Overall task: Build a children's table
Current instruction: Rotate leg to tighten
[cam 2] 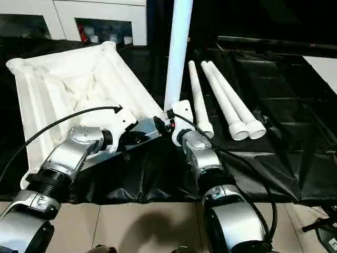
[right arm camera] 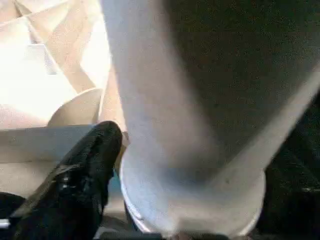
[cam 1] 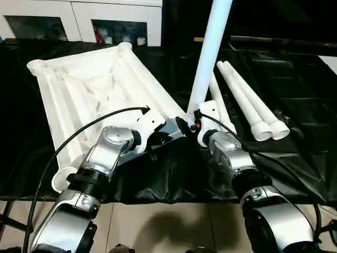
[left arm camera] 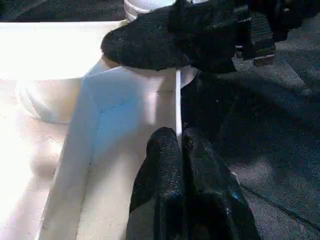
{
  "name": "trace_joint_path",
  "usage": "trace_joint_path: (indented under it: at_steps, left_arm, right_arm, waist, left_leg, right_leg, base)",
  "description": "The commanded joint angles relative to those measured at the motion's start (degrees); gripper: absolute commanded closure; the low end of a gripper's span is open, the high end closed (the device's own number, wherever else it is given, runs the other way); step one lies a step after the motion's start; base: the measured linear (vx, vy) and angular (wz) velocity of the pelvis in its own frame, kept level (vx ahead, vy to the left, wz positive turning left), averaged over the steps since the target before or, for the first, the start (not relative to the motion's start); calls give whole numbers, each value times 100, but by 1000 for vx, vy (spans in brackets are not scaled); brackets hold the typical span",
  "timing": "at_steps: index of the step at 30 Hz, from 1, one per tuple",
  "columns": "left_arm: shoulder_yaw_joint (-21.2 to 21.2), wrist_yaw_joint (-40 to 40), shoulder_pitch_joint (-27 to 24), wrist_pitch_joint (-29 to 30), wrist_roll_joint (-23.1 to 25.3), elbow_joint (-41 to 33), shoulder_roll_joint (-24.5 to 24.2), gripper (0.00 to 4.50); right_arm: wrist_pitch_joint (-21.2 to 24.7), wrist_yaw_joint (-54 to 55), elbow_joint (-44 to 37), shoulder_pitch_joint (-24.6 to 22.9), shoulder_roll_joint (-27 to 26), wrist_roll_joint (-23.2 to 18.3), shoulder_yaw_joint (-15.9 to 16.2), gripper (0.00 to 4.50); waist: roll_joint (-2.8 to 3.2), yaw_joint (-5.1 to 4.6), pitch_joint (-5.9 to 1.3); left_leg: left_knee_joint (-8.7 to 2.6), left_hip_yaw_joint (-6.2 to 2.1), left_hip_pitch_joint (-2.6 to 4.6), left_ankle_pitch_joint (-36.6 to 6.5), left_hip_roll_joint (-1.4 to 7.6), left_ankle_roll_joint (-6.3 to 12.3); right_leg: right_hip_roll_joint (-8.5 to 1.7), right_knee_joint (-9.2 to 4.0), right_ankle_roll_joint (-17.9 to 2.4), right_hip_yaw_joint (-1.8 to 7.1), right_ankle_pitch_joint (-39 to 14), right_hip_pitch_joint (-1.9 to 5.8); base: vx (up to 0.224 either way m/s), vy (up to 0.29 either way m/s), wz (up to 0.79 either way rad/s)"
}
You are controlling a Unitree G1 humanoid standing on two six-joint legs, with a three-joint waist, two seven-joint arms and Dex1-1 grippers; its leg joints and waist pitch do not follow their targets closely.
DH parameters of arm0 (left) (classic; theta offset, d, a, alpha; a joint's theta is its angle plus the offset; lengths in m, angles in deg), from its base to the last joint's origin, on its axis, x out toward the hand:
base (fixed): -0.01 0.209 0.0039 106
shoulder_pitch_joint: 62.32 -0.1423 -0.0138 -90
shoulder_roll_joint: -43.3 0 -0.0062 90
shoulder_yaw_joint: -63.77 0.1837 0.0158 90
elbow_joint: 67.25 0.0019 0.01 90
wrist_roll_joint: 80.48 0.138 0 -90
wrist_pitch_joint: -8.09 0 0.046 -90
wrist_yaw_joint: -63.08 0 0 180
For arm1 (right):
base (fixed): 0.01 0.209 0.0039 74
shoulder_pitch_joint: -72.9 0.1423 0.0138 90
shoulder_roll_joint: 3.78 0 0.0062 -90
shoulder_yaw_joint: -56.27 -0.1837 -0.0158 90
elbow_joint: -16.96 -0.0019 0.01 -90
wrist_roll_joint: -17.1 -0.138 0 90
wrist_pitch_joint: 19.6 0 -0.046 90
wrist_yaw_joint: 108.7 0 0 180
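Both arms meet at the upright leg (cam 1: 210,52); left fingers (left arm camera: 182,170) clenched; right fingers spread, how far and whether moving seemingly unclear.

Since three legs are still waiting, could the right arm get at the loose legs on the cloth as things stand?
Probably yes. The three loose legs lie bare on the black cloth just beside the right gripper, nothing lying across them. But that gripper is at the upright leg standing in the tabletop corner, so it must leave that first.

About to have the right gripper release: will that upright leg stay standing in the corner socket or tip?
The upright leg is tall and narrow, and leans slightly, so probably tippy. It looks like stiff, light hollow plastic. Its flared end sits at the table top's corner; how deeply cannot be told.
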Motion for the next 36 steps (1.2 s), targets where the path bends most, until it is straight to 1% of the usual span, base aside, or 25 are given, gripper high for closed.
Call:
trace_joint_path:
  at_steps: [1,2,3,4,5,7,8,9,10,12,13,14,15,16,17,19,20,24,26,30,31,33,34,35,36]
  left_arm:
    - [271,417,-31,-291,-300,-204,184,450]
    - [328,587,-41,-389,-280,-168,72,450]
    - [364,718,-49,-465,-274,-149,-3,450]
    - [393,839,-49,-511,-268,-127,-74,450]
    - [397,863,-49,-518,-266,-123,-87,450]
    - [449,1172,-46,-640,-277,-91,-235,450]
    - [480,1337,-37,-702,-274,-71,-322,450]
    - [501,1446,-31,-740,-271,-57,-380,450]
    - [520,1559,-22,-781,-275,-39,-434,450]
    - [557,1817,-5,-840,-294,-20,-552,450]
    - [557,1817,-5,-840,-294,-20,-552,450]
    - [595,2160,4,-916,-342,-28,-700,450]
    - [621,2382,9,-998,-379,-13,-788,450]
    - [625,2417,10,-1011,-385,-10,-802,450]
    - [656,2561,18,-1046,-388,7,-867,450]
    - [668,2620,24,-1061,-385,15,-890,450]
    - [684,2711,28,-1062,-395,19,-917,450]
    - [761,2926,47,-1141,-395,80,-998,450]
    - [759,2936,51,-1154,-397,102,-999,450]
    - [692,2819,63,-1152,-427,189,-924,450]
    - [674,2764,68,-1137,-426,204,-898,450]
    - [569,2411,116,-1019,-401,295,-754,450]
    - [544,2304,134,-978,-387,319,-718,450]
    - [456,1893,217,-769,-337,433,-570,450]
    - [456,1893,217,-769,-337,433,-570,450]
  right_arm:
    - [39,-702,35,-113,-111,24,296,61]
    - [-23,-1043,-29,-163,18,32,366,61]
    - [-72,-1316,-99,-218,114,39,432,61]
    - [-99,-1582,-193,-280,213,44,502,61]
    - [-111,-1638,-202,-289,231,47,515,61]
    - [-82,-2277,-459,-434,436,-32,625,61]
    - [-74,-2613,-612,-522,562,-69,697,61]
    - [-70,-2834,-714,-581,646,-91,747,61]
    - [-6,-3051,-826,-638,724,-130,793,61]
    - [112,-3529,-1117,-786,920,-204,909,61]
    - [112,-3529,-1117,-786,920,-204,909,61]
    - [268,-4078,-1445,-959,1164,-293,1052,61]
    - [375,-4399,-1585,-1037,1295,-325,1114,61]
    - [392,-4449,-1605,-1048,1315,-329,1123,61]
    - [424,-4667,-1677,-1095,1419,-319,1192,76]
    - [430,-4756,-1707,-1114,1458,-310,1218,86]
    - [466,-4848,-1732,-1127,1495,-305,1245,104]
    - [625,-5094,-1902,-1176,1580,-293,1314,131]
    - [747,-5107,-1976,-1183,1562,-327,1318,158]
    - [1005,-5053,-2176,-1287,1532,-403,1344,169]
    - [1013,-4984,-2152,-1286,1497,-407,1317,172]
    - [957,-4387,-1928,-1227,1271,-324,1142,173]
    - [933,-4185,-1849,-1200,1207,-280,1094,173]
    - [842,-3321,-1463,-1038,960,-110,937,174]
    - [842,-3321,-1463,-1038,960,-110,937,174]
  waist:
    - [1,19,-352]
    - [0,24,-366]
    - [-8,20,-370]
    - [0,27,-375]
    - [-9,34,-382]
    - [-6,44,-390]
    - [-4,47,-384]
    - [0,68,-379]
    - [12,79,-374]
    - [8,120,-356]
    - [16,140,-354]
    - [19,160,-355]
    - [9,167,-348]
    - [9,192,-354]
    - [14,208,-354]
    - [13,212,-354]
    - [9,227,-360]
    - [5,258,-372]
    - [8,278,-382]
    - [-8,298,-405]
    - [-6,300,-395]
    - [-12,290,-380]
    - [-10,272,-375]
    - [-19,248,-348]
    - [-15,225,-333]
  left_leg:
    - [-319,-72,72,-368,186,470]
    - [-302,-75,57,-292,179,549]
    - [-289,-70,45,-205,180,623]
    - [-284,-75,45,-172,181,650]
    - [-272,-72,39,-101,183,710]
    - [-257,-69,48,-94,185,794]
    - [-257,-70,37,-92,186,807]
    - [-250,-63,41,-106,206,829]
    - [-253,-66,43,-121,215,807]
    - [-260,-58,56,-256,227,749]
    - [-263,-51,68,-335,240,697]
    - [-268,-52,76,-381,242,648]
    - [-270,-47,76,-410,240,634]
    - [-262,-47,64,-411,236,639]
    - [-267,-47,67,-418,242,608]
    - [-268,-47,70,-437,240,573]
    - [-266,-48,72,-417,240,549]
    - [-258,-47,67,-325,229,552]
    - [-251,-46,71,-262,229,563]
    - [-243,-47,73,-212,230,574]
    - [-248,-48,69,-236,230,557]
    - [-261,-46,66,-357,225,497]
    - [-273,-45,81,-503,228,398]
    - [-300,-60,86,-710,222,269]
    - [-314,-62,93,-819,218,180]
  right_leg:
    - [-396,-320,-1530,204,716,251]
    - [-394,-304,-1552,201,883,270]
    - [-392,-285,-1587,202,1072,267]
    - [-393,-277,-1604,197,1138,270]
    - [-391,-262,-1626,197,1292,277]
    - [-385,-249,-1680,192,1404,270]
    - [-384,-248,-1686,193,1408,267]
    - [-375,-240,-1710,186,1424,252]
    - [-380,-236,-1724,180,1381,246]
    - [-366,-256,-1711,167,1137,238]
    - [-371,-257,-1711,171,1020,222]
    - [-372,-266,-1705,165,923,220]
    - [-364,-272,-1694,169,884,222]
    - [-370,-261,-1661,173,878,228]
    - [-379,-261,-1669,167,854,207]
    - [-385,-267,-1677,170,795,209]
    - [-387,-264,-1680,172,796,212]
    - [-383,-248,-1672,172,908,216]
    - [-380,-235,-1680,169,1012,217]
    - [-385,-223,-1684,162,1076,222]
    - [-388,-230,-1679,162,1022,217]
    - [-402,-258,-1658,166,778,206]
    - [-410,-283,-1634,174,502,186]
    - [-422,-331,-1584,183,104,177]
    - [-426,-353,-1551,186,-146,157]
  base:
    - [0,0,0]
    - [0,0,0]
    - [0,0,0]
    - [0,0,0]
    - [0,0,0]
    - [0,0,0]
    - [0,0,0]
    - [0,0,0]
    - [0,0,0]
    - [0,0,0]
    - [0,0,0]
    - [0,0,0]
    - [0,0,0]
    - [0,0,0]
    - [0,0,0]
    - [0,0,0]
    - [0,0,0]
    - [0,0,0]
    - [0,0,0]
    - [0,0,0]
    - [0,0,0]
    - [0,0,0]
    - [0,0,0]
    - [0,0,0]
    - [0,0,0]
